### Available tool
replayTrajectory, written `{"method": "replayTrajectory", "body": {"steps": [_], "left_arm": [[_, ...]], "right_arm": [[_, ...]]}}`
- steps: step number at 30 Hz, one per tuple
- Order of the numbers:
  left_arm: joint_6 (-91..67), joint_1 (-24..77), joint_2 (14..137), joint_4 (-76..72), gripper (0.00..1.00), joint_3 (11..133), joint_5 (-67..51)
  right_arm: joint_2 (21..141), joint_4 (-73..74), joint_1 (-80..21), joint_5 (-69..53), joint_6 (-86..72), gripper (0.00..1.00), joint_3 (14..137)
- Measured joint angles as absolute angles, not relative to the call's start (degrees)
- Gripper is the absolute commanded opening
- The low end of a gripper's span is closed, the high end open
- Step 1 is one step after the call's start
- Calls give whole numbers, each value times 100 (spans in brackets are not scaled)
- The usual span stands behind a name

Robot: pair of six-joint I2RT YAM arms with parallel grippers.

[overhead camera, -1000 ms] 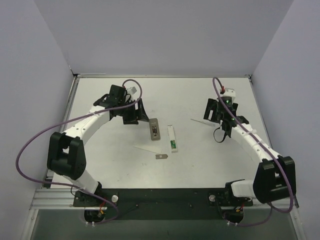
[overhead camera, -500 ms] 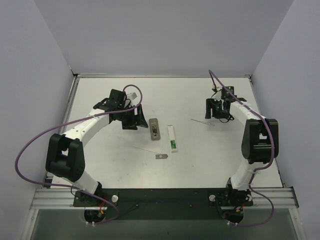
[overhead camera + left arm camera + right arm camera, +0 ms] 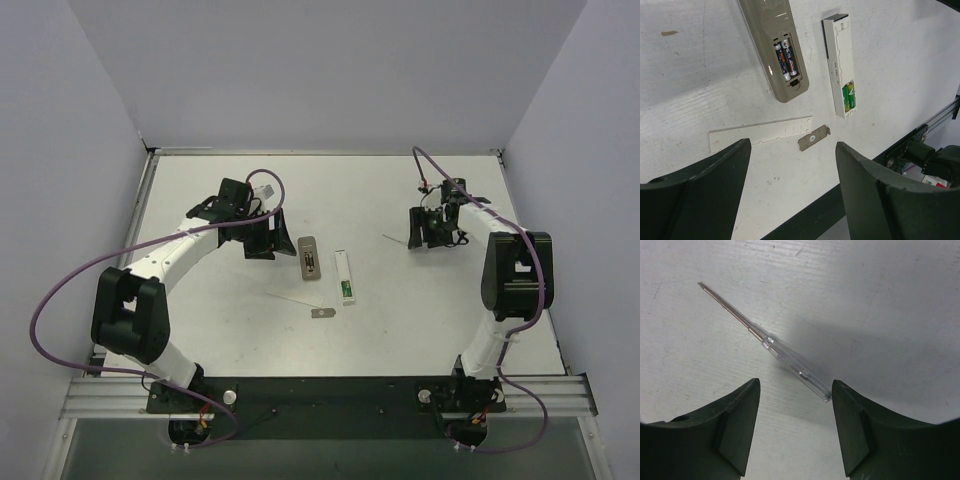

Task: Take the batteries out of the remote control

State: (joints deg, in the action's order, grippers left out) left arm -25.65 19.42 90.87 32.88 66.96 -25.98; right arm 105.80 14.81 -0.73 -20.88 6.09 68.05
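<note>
The table (image 3: pixel 420 320) is smooth and nothing pins what lies on it, so a push is likely to slide things rather than free them; the left gripper (image 3: pixel 792 150) hangs with jaws spread wide and empty, near the tan-grey remote control (image 3: pixel 767 30), and its fingers look too thick for that narrow bay, so a direct grab could shove the body or jam; the right gripper (image 3: pixel 795 385), less wide and holding nothing, sits well apart at the right, over a screwdriver (image 3: pixel 765 340) lying flat, whose thin shaft may roll or slip from a pinch; a white casing (image 3: pixel 837 55) just beside the remote invites the wrong target; a loose white strip (image 3: pixel 760 132) and small grey plate (image 3: pixel 814 138) could be knocked; only the left wrist view shows two dark batteries (image 3: pixel 785 59) seated in the remote and green batteries (image 3: pixel 849 95) in the casing; the top view reduces them to specks, yet alone shows both arms.
</note>
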Motion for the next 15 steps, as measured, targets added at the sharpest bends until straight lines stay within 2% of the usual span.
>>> {"method": "replayTrajectory", "body": {"steps": [11,15], "left_arm": [[-2565,1940,9087,3288,79,6696,-2628],[-2567,1940,9087,3288,79,6696,-2683]], "right_arm": [[10578,1468,-239,-1931,676,46,6720],[10549,1494,-349,-1962,705,48,6718]]}}
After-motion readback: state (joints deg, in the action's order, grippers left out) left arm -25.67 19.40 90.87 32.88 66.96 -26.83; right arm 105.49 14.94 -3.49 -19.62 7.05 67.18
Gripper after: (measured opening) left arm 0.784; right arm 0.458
